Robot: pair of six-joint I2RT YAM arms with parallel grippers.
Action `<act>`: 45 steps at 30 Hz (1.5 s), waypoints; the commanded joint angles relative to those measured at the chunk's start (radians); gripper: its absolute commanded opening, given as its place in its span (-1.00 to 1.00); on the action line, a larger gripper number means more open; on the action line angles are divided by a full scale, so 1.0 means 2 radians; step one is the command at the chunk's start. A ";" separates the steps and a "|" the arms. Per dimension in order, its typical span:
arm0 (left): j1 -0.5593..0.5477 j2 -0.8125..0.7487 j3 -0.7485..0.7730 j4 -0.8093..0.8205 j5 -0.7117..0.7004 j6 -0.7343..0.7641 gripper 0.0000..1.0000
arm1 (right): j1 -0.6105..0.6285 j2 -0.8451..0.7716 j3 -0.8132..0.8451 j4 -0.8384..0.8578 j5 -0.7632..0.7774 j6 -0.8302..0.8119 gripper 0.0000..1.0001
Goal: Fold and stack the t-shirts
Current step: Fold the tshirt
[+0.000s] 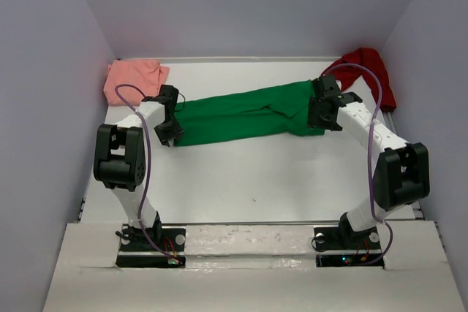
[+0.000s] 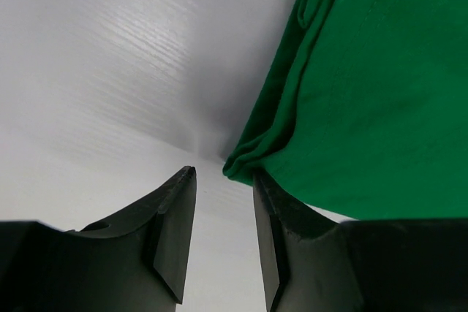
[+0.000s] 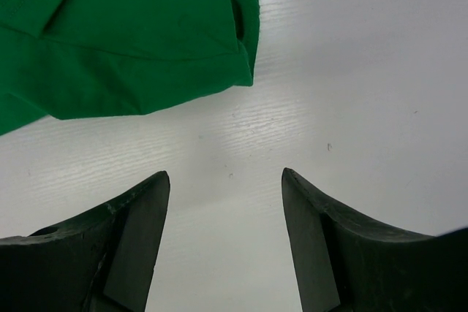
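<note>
Crosswise, green t-shirt (image 1: 248,113) in a rumpled band (left gripper (image 2: 224,172) and right gripper (image 3: 224,173) spread, empty)

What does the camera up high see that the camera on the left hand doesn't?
Only the top camera: the salmon-pink t-shirt in the far left corner, the dark red t-shirt in the far right corner, and the right gripper, open at the green t-shirt's right end. Only the left wrist camera: close up, the shirt's folded corner lies just ahead of the left gripper, with bare table showing between its open jaws. Both: the green t-shirt, the table and the left gripper.
</note>
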 commanded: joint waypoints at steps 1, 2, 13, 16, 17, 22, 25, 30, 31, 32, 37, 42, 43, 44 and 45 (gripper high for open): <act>0.004 0.006 0.033 0.003 0.007 0.014 -0.07 | -0.008 0.001 0.007 0.001 0.012 0.008 0.36; 0.004 0.007 0.034 0.003 0.010 0.015 -0.08 | -0.008 0.005 0.007 0.000 0.013 0.009 0.36; 0.004 0.017 0.012 0.028 0.036 0.018 -0.11 | -0.008 0.018 0.023 -0.007 0.015 0.019 0.36; 0.004 0.016 -0.002 0.033 0.050 0.014 -0.14 | -0.008 0.025 0.035 -0.023 0.024 0.030 0.36; 0.004 0.016 -0.003 0.033 0.053 0.013 -0.16 | -0.008 0.029 0.037 -0.027 0.031 0.034 0.36; 0.004 0.006 -0.014 0.035 0.069 0.014 -0.62 | -0.018 0.058 0.041 -0.041 0.073 0.042 0.37; 0.006 0.007 -0.012 0.032 0.071 0.014 -1.00 | -0.023 0.068 0.040 -0.039 0.063 0.042 0.36; 0.010 0.007 -0.003 0.028 0.067 0.018 -1.00 | -0.028 0.075 0.024 -0.011 0.032 0.041 0.36; 0.010 0.007 -0.002 0.028 0.068 0.019 -1.00 | -0.033 0.080 0.024 -0.008 0.032 0.040 0.36; 0.011 0.008 0.000 0.028 0.069 0.020 -1.00 | -0.033 0.083 0.024 -0.001 0.030 0.032 0.36; 0.014 0.015 0.004 0.030 0.073 0.024 -1.00 | -0.038 0.107 0.040 0.011 0.012 0.029 0.35; 0.014 0.018 0.001 0.033 0.076 0.027 -1.00 | -0.043 0.134 0.075 0.013 0.006 0.024 0.27; 0.014 0.018 0.000 0.035 0.077 0.029 -1.00 | -0.048 0.142 0.082 0.014 0.011 0.023 0.22; 0.015 0.018 -0.001 0.035 0.077 0.028 -1.00 | -0.048 0.146 0.088 0.013 0.011 0.019 0.21; 0.015 0.018 -0.003 0.037 0.076 0.028 -1.00 | -0.048 0.150 0.100 0.014 0.008 0.017 0.20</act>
